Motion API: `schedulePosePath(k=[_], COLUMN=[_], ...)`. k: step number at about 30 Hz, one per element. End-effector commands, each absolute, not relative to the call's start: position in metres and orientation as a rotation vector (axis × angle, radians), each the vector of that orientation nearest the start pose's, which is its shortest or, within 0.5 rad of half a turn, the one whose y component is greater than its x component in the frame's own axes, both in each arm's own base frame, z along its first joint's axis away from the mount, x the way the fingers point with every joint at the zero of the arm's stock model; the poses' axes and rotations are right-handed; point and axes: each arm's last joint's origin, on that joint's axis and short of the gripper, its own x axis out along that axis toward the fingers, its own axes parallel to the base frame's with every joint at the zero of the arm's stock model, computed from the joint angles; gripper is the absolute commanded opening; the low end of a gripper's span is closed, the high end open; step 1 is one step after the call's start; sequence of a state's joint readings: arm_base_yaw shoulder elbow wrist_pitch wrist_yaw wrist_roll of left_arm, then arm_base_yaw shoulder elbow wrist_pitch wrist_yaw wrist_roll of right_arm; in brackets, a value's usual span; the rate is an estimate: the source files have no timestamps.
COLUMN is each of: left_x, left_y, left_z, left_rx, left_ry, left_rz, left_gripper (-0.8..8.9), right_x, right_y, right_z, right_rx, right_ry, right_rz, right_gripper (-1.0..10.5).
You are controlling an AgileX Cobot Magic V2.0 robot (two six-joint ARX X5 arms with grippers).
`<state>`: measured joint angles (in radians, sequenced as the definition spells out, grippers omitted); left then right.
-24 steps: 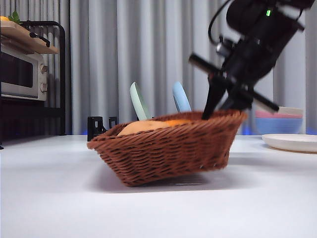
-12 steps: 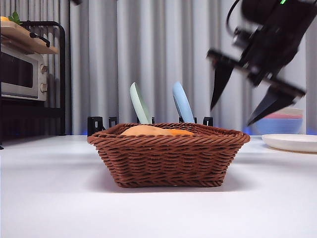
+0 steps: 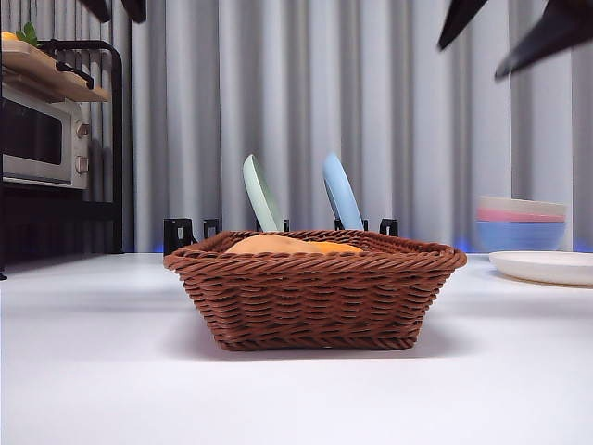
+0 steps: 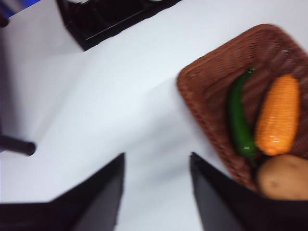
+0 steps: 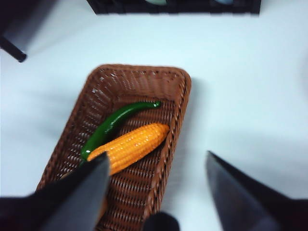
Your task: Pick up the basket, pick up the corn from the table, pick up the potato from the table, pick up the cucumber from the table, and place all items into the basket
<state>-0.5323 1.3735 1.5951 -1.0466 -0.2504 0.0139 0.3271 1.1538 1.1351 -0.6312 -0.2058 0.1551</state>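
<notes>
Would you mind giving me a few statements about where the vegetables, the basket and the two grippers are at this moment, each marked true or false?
1. The corn lies inside the basket. True.
2. The cucumber lies on the table outside the basket. False: it lies in the basket, right beside the corn.
3. The right gripper is shut on the basket's rim. False: its jaws are open, above the basket, holding nothing.
4. The potato is in the basket. True.
5. The left gripper holds the corn. False: it is open and empty, above bare table beside the basket.
6. The basket sits flat on the table. True.
</notes>
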Motion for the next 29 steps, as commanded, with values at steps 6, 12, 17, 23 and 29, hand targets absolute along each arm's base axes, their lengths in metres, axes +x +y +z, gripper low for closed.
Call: schedulePosePath(k=[6,12,17,23,29], left_x=[0.179,0.134,0.103,0.082,0.076], left_y=[-0.103,-0.075,-0.056,-0.043,-0.042], left_z=[0.433,0.404,0.358,0.314,0.306], left_rx=[0.237,0.181,0.154,0.139,0.075], left_ry=[0.504,0.361,0.301,0.289,0.271], left_rz=[-0.325,-0.324,-0.324,-0.331,-0.376], left_gripper=[-0.09,-0.09,-0.08,-0.08,-0.07], right_x=[0.191,0.173,0.156,0.133,0.111], right_y=[0.071,0.065,0.062,0.057,0.051], right_z=[0.366,0.373,0.365,0.329,0.285], right_rx=[-0.021,-0.045,-0.044,-0.024,0.065], right_ry=[0.548,0.439,0.356,0.320,0.336], right_rz=[0.509,0.450,0.426,0.393,0.360], right_gripper=[-0.2,-0.2,-0.2,-0.2,-0.1])
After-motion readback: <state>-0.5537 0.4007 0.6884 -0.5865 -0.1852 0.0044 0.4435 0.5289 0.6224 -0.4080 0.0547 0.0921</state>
